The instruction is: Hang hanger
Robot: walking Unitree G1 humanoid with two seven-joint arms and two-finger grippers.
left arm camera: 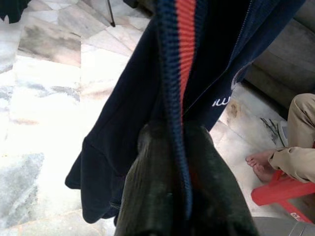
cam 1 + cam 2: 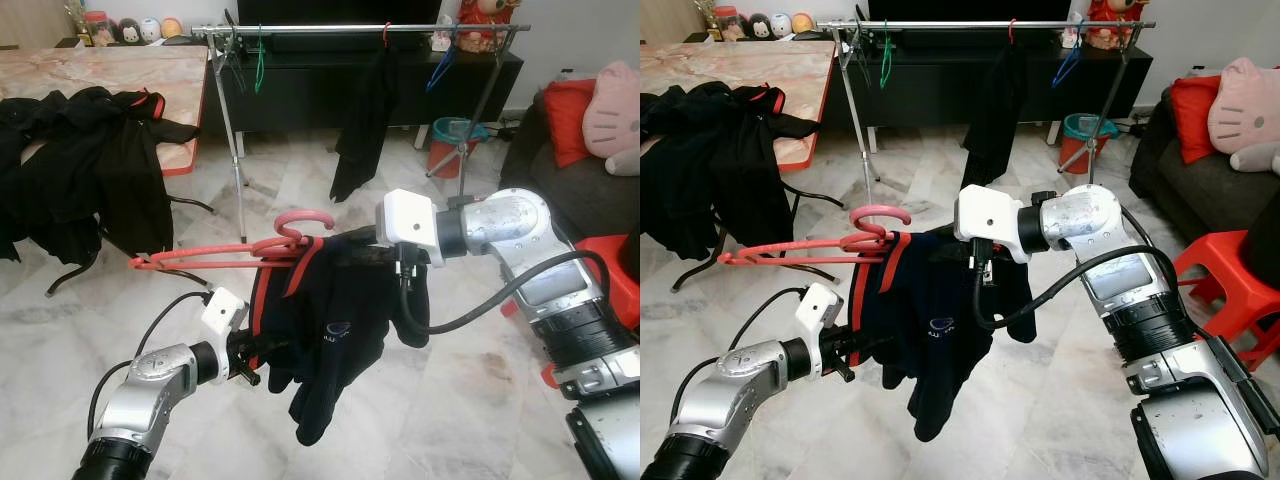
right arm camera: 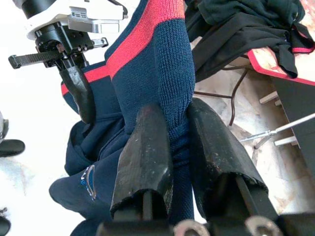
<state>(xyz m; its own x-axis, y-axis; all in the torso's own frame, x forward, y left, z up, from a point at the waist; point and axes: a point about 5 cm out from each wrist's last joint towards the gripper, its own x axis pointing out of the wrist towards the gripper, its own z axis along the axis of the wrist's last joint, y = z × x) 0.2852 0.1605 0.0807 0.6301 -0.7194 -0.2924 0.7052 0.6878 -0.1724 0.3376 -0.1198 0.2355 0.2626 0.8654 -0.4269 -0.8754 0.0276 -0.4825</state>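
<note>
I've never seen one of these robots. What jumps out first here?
A navy shirt with a red stripe dangles in mid-air between both arms, the left gripper and the right gripper each pinching its collar. A pink hanger pokes out of the collar to the robot's left. Behind stands a metal clothes rail with a dark garment hanging.

marble floor, rack, red stool
</note>
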